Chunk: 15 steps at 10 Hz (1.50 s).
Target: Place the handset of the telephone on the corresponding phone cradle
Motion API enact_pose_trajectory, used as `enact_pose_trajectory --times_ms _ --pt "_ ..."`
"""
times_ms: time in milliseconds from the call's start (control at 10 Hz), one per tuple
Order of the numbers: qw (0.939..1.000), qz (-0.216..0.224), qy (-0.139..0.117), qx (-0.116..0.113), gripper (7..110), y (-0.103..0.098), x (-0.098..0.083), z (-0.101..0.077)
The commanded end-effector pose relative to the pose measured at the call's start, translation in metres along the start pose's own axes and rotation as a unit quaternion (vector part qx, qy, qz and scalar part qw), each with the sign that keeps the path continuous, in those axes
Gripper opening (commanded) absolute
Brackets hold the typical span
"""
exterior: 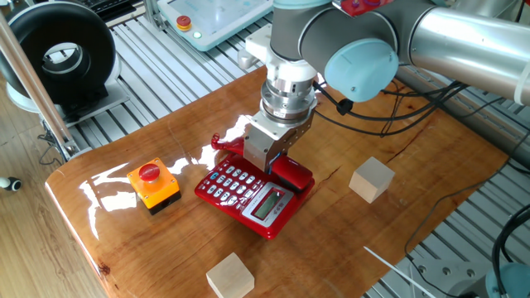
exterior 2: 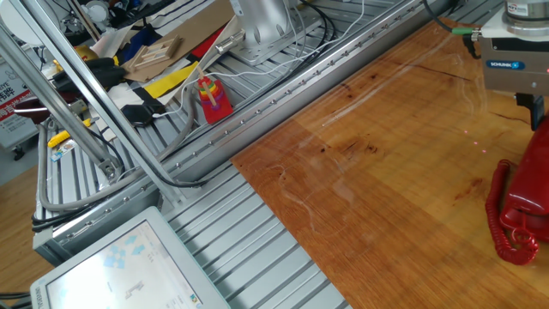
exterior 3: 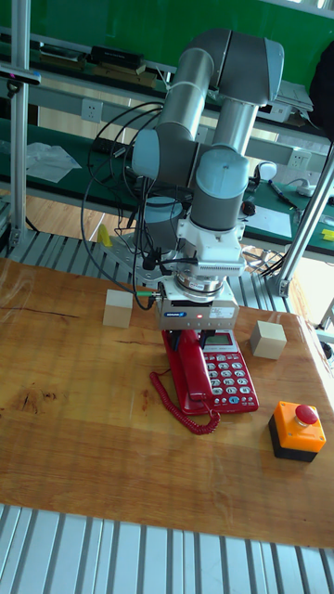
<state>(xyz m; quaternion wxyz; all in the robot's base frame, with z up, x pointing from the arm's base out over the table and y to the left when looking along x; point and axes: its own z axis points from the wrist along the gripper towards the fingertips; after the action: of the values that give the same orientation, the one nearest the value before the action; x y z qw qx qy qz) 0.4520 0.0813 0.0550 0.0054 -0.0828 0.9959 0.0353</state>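
Arm pointing straight down over the phone (exterior 3: 218,376), gripper (exterior 3: 196,339) low on the handset (exterior 3: 188,371).

The wrist is vertical and the gripper body sits just above the red base, its fingers reaching down around the middle of the handset, which lies along the cradle (exterior: 290,175) beside the keypad. Whether the fingers clamp the handset or stand slightly apart from it cannot be told. The coiled cord (exterior 3: 181,406) trails onto the table (exterior 3: 74,436).

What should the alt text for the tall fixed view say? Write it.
A grey robot arm's gripper reaches down onto the handset lying along the red telephone on a wooden table. Two wooden blocks and an orange button box sit nearby.
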Motion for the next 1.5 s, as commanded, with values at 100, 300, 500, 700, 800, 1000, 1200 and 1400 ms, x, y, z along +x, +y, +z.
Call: enact_pose_trajectory --times_ms 100,300,500,700,800,1000,1200,1400 --pt "1.0000 0.002 0.002 -0.009 22 0.0037 0.0007 -0.0014" --pt "0.9999 0.002 0.002 -0.012 22 0.0055 0.0012 -0.0017" --pt "0.9999 0.004 0.003 -0.011 22 0.0044 0.0016 -0.0016" --pt "0.9999 0.004 0.002 -0.011 22 0.0029 0.0010 -0.0015" --pt "0.9999 0.004 0.001 -0.011 22 0.0029 0.0001 -0.0017" --pt "0.9999 0.004 -0.003 -0.012 22 0.0031 -0.0022 -0.0021" --pt "0.9999 0.005 -0.004 -0.009 22 0.0016 -0.0039 -0.0014" --pt "0.9999 0.004 -0.007 -0.008 22 0.0018 -0.0049 -0.0015"
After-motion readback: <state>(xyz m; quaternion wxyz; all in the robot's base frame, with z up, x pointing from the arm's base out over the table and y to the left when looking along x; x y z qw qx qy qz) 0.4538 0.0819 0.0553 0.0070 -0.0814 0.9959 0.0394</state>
